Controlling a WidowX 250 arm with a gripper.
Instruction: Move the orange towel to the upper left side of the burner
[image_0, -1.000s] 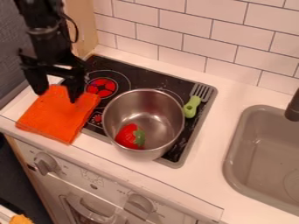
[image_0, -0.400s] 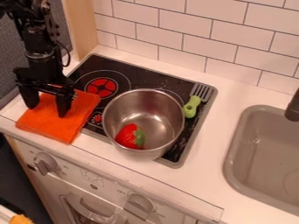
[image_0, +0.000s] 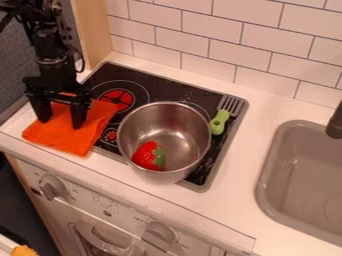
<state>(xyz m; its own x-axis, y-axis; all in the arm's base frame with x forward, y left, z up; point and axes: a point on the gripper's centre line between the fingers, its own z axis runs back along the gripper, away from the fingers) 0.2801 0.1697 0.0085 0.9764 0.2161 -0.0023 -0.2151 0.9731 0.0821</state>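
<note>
Gripper (image_0: 61, 124): over on the left, pointing straight down above the towel, its two fingers standing well apart with orange cloth showing between them; from here I can't tell if the tips press on it.
Arm (image_0: 50, 42): black, coming in from the upper left corner.
Towel (image_0: 67, 141): orange, lying flat on the counter (image_0: 230, 205) at the left, its right side lapping over the cooktop's edge and its right corner by the red burner (image_0: 121, 98).
Cooktop (image_0: 170, 89): black with a grey rim, set into the white counter.
Pot (image_0: 179, 134): shiny metal, upright on the cooktop, to the right of the towel and apart from it.
Strawberry (image_0: 144, 156): red with green leaves, inside the pot, toward the near left of its bottom.
Fork (image_0: 219, 122): green handle close beside the pot's right side, grey tines pointing toward the tiled wall (image_0: 220, 42).
Sink (image_0: 294, 195): grey, sunk in the counter at the right, a dark faucet (image_0: 334, 121) at its far side.
Knobs (image_0: 52, 187): on the white stove front, below the counter's edge.
</note>
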